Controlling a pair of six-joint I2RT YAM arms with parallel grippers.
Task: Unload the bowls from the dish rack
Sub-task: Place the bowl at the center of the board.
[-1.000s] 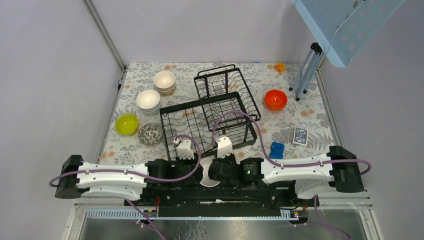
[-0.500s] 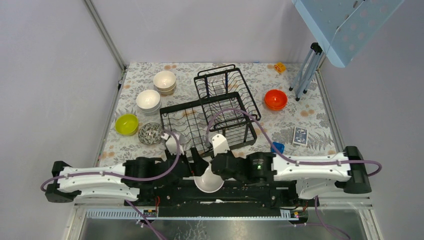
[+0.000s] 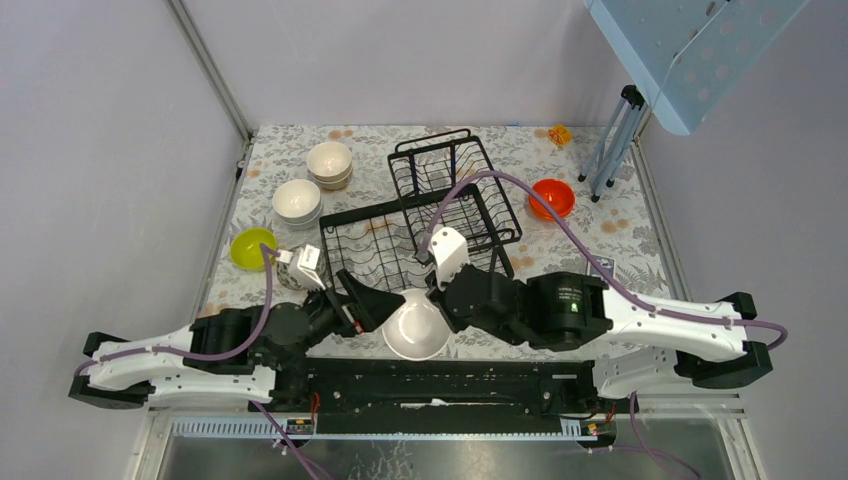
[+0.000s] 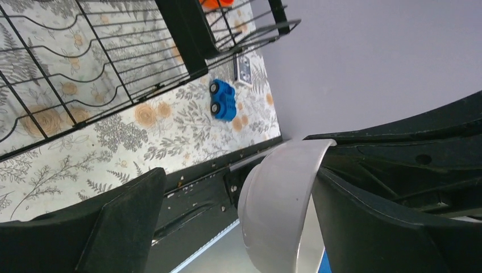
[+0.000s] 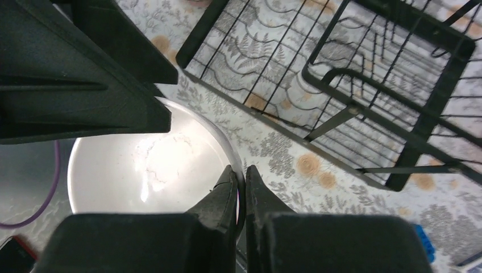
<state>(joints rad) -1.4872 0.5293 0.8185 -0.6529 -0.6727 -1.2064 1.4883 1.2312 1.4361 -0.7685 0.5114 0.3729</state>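
A white bowl hangs mouth-up over the table's near edge, in front of the dish rack. My right gripper is shut on the bowl's rim. My left gripper is open at the bowl's left side; in the left wrist view the bowl stands edge-on between the spread fingers, close to the right one. I see no bowl in the rack's lower tray or upper basket. On the table left of the rack are cream bowls, white bowls, a yellow-green bowl and a dark-patterned bowl. An orange-red bowl sits to the right.
A blue toy block and a card box lie on the flowered tablecloth right of the rack. A folding stand's legs rise at the back right, with a small orange thing beside them. Grey walls close in the table.
My left gripper has opened and let go of the white bowl. The right gripper keeps the bowl, which has been lifted. Both arms have risen higher over the table.
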